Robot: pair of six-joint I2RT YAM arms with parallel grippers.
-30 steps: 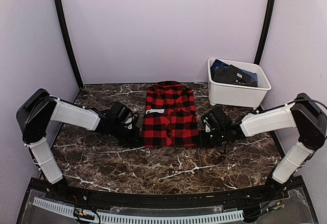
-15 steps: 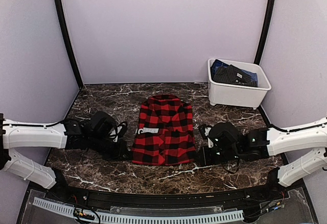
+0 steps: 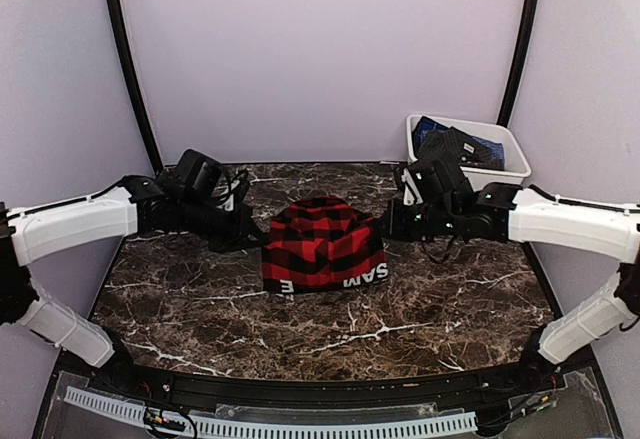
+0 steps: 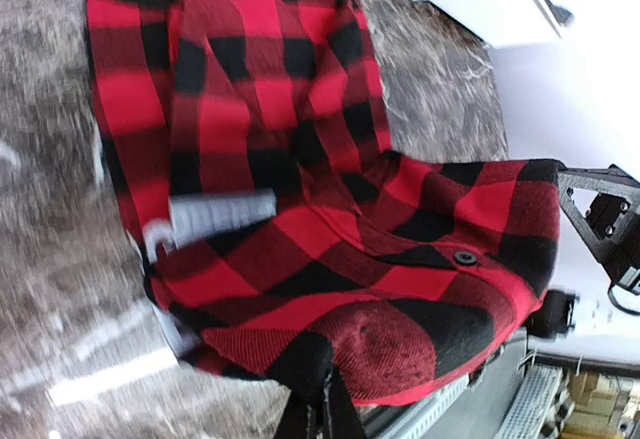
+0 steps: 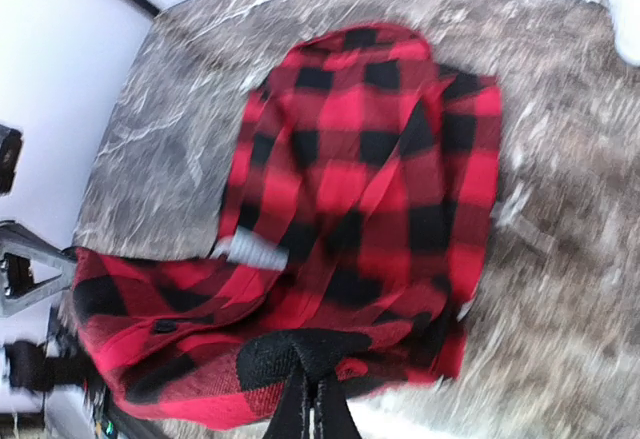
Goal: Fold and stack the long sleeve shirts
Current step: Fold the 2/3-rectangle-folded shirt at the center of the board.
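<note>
high rear view; close wrist views share the shirt (image 3: pixel 322 244)

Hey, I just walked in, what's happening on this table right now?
Two robot arms are folding a red-and-black check shirt on the marble table. The left gripper and the right gripper are each shut on an edge of the shirt, holding that part lifted and doubled over the part lying flat. A white tub at the far right holds dark clothing. This is the only shirt on the table.
</note>
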